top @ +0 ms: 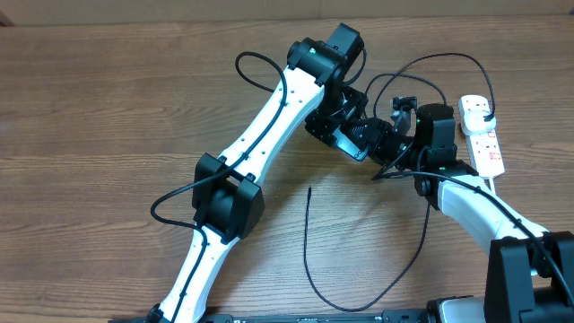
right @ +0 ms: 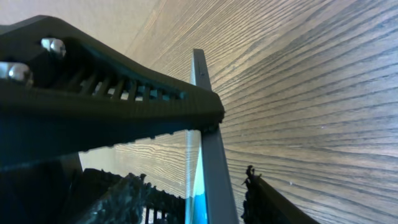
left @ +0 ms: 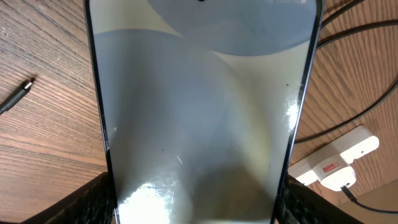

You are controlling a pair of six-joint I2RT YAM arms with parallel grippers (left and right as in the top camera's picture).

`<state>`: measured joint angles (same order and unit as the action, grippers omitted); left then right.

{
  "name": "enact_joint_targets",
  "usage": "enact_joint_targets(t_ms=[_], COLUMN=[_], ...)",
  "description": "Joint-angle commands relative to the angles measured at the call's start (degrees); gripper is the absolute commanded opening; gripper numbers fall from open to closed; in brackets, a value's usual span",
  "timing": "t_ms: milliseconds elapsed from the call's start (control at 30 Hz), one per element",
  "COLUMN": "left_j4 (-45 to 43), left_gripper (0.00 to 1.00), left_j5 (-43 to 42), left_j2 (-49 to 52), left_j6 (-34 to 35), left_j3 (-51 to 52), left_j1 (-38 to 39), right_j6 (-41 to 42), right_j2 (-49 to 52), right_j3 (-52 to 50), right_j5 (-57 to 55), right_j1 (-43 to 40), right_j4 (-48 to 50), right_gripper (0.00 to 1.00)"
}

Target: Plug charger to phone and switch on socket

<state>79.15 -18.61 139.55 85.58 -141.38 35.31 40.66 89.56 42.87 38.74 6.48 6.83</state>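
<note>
My left gripper [left: 196,208] is shut on the phone [left: 199,106], one finger on each long edge. The pale grey screen fills the left wrist view. In the right wrist view the phone [right: 211,162] stands edge-on between the fingers [right: 267,199] of my right gripper [right: 196,199], with a narrow gap on each side. Overhead, the left gripper [top: 345,133] and right gripper [top: 387,142] meet and hide part of the phone. The charger [top: 359,301] loops over the table, its connector tip [top: 308,190] lying free. The white socket [top: 482,135] lies at the right with a white plug in it.
Black cables [top: 439,63] curl behind the grippers, close to the socket. The socket's white cord [top: 491,184] runs toward the right arm. The left arm [top: 260,144] crosses the table diagonally. Bare wood lies left of it.
</note>
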Motion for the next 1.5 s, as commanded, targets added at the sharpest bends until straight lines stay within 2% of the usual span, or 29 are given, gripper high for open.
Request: enact_joint_targets(t_ms=[0,133,767,1233,1467], left_j4=[-0.5,-0.6,-2.7,-3.0,-3.0], left_gripper=[0.04,0.04,0.04,0.04,0.04], left_j5=[1.2,1.2,0.9,-2.4,-1.7], left_j2=[-0.7,-0.7,-0.7,-0.7,-0.7], left_j6=[0.9,1.3,1.5,1.4,1.4], left_j3=[-1.7,-1.7,-1.7,-1.7,-1.7], left_j1=[0.7,0.8,2.2,2.2,2.2], right_j6=[-0.2,-0.2,-0.2,-0.2,-0.2], right_j2=[0.0,0.0,0.0,0.0,0.0], right_j3=[1.1,1.1,1.1,1.1,1.1], right_j5=[-0.2,-0.1,-0.2,-0.2,-0.2], right_j1=[0.3,0.3,0.3,0.3,0.3], right_j4=[0.4,0.3,0.2,0.1,0.1], right_gripper=[0.49,0.44,0.37,0.33,0.27])
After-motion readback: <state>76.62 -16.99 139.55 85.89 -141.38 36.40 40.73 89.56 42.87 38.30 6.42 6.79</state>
